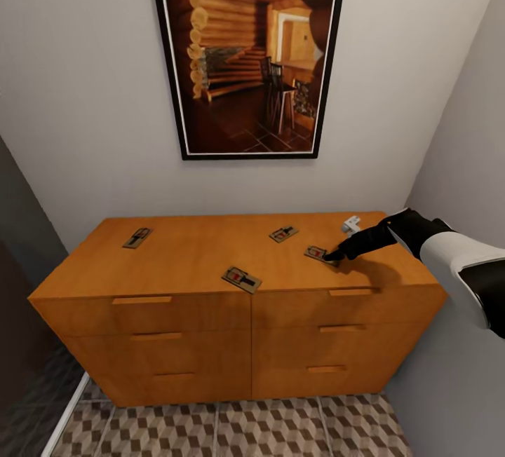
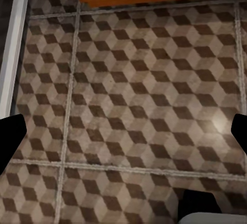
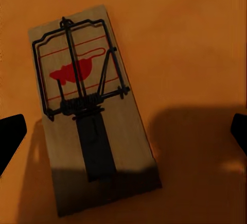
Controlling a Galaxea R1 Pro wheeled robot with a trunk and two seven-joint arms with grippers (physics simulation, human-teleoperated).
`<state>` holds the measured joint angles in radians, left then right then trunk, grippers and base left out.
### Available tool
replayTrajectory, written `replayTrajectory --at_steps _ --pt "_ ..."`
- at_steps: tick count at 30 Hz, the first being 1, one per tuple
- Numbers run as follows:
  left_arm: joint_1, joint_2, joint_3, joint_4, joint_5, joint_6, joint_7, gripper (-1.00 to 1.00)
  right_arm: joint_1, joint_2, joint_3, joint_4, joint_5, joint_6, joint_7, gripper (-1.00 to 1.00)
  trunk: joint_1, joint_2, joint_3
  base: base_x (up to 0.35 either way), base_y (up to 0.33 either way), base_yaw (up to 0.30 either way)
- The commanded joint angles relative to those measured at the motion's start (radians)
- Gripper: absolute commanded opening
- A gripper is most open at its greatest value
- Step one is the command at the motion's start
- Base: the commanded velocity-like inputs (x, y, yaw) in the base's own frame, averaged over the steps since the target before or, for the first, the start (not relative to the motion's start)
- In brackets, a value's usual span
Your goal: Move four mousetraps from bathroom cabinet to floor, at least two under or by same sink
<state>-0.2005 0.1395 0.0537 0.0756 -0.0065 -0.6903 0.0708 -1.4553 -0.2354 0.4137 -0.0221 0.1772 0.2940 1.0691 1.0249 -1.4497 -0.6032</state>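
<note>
My right pincer (image 1: pixel 335 256) hangs spread and empty at the rightmost mousetrap (image 1: pixel 317 253), which lies flat on the cabinet (image 1: pixel 182 261) worktop. Being thin, it could skid or snap shut if I pinch badly. Three other mousetraps lie well apart; the small white object (image 1: pixel 351 223) sits near; my left pincer (image 2: pixel 123 131), spread, faces the bathroom floor (image 2: pixel 134 95).

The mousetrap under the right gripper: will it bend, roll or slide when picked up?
The mousetrap looks like a flat wooden board, so probably stiff and unlikely to roll. Lying flush on the smooth cabinet top, it may slide, and its thin wire might catch the fingers.
</note>
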Motion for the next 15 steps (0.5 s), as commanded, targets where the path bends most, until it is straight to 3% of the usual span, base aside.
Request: replayTrajectory --at_steps 1,8,15 --pt "-0.002 0.0 0.005 0.004 -0.001 -0.006 0.0 1.0 0.003 -0.001 0.01 -0.001 0.015 0.008 0.003 1.0 0.0 0.0 -0.002 0.0 0.035 0.0" --pt "-0.002 0.0 0.005 0.004 -0.001 -0.006 0.0 1.0 0.003 -0.001 0.01 -0.001 0.014 0.008 0.003 1.0 0.0 0.0 -0.004 0.0 0.108 0.0" --pt "-0.002 0.0 0.005 0.004 -0.001 -0.006 0.0 1.0 0.003 -0.001 0.01 -0.001 0.015 0.008 0.003 1.0 0.0 0.0 -0.004 0.0 0.015 0.0"
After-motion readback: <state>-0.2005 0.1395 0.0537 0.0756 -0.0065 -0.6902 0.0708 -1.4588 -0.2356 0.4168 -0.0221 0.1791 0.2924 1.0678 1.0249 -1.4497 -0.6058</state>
